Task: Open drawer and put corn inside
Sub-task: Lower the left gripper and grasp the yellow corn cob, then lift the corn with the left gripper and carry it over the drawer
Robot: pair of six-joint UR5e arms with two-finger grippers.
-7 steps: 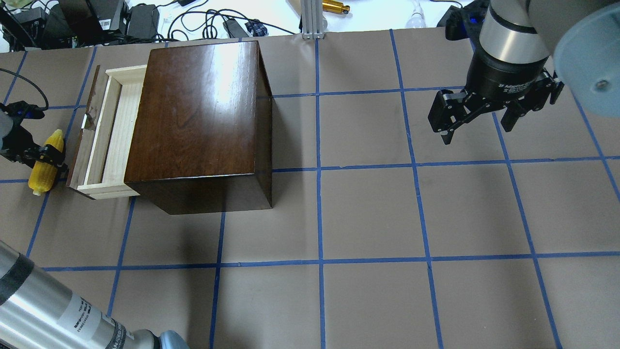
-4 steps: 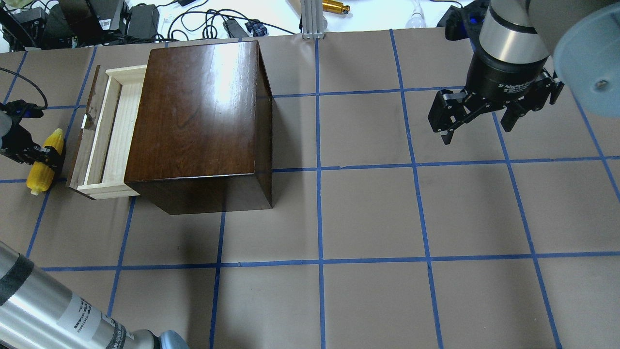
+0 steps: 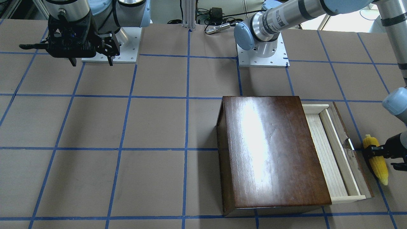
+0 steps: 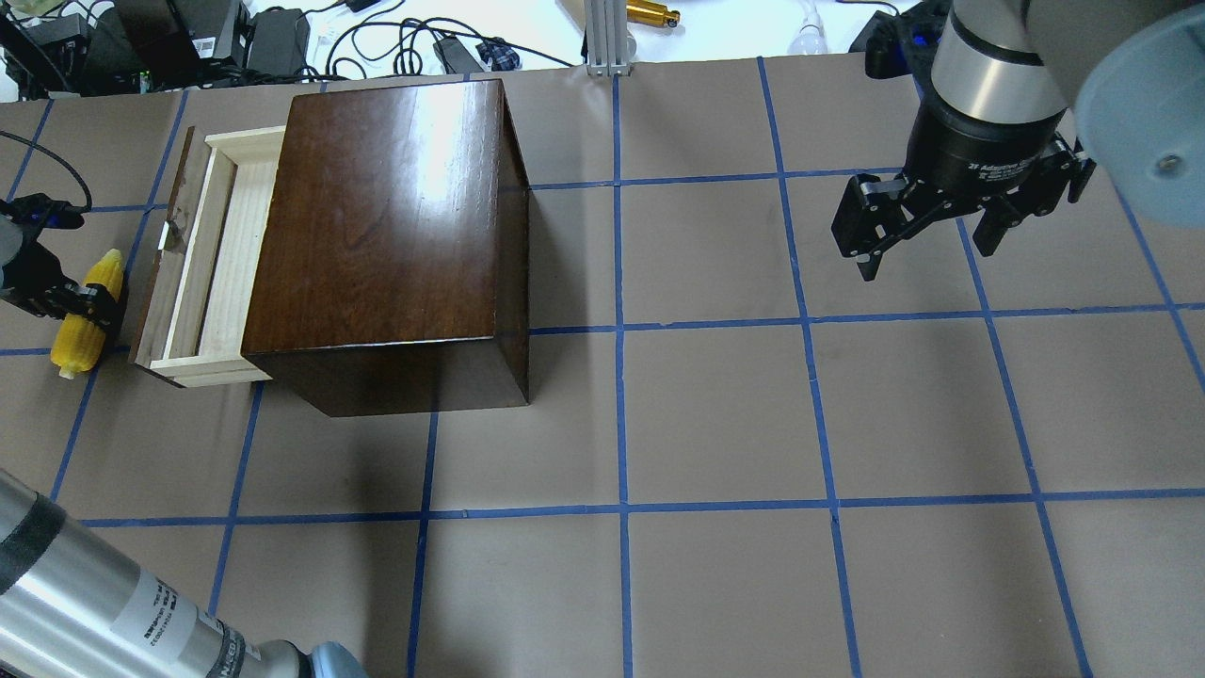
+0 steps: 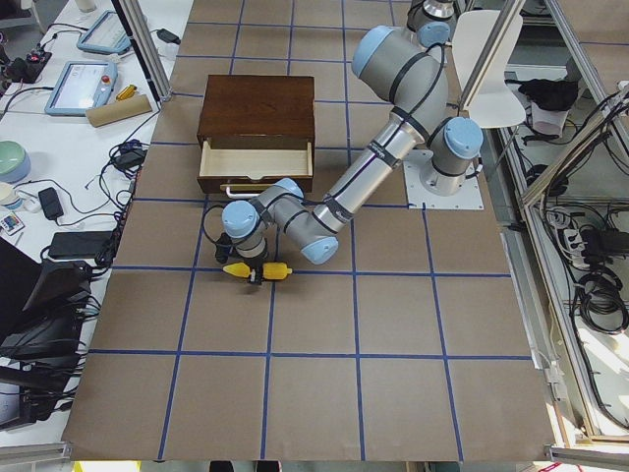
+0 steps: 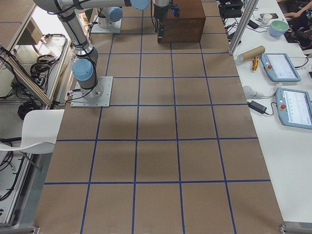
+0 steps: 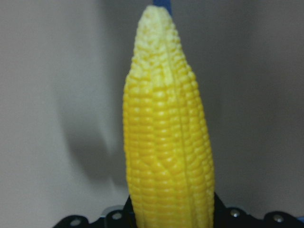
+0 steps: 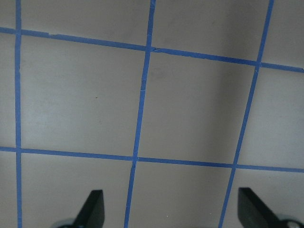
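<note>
So the drawer (image 4: 221,254) is already pulled out of the dark box (image 4: 386,226), and its pale tray is bare, so we'd call the opening part done. The corn (image 4: 87,315) isn't in yet. It sits outside, just beside the drawer's dark front panel, at 9 o'clock from it in the overhead view.

The left fingers (image 3: 372,149) are clamped on the cob about mid-length. From the wrist camera, the cob runs up toward 12 o'clock out of the fingers, tapered end farthest away. We can't tell if it's lifted clear of the desk (image 4: 715,424) or resting on it.

What's left, as we see it: lift it, carry it toward 3 o'clock over the front panel, and drop it in the tray.

The right fingers (image 4: 864,240) are spread wide with nothing in them, way off at 3 o'clock from the box.
</note>
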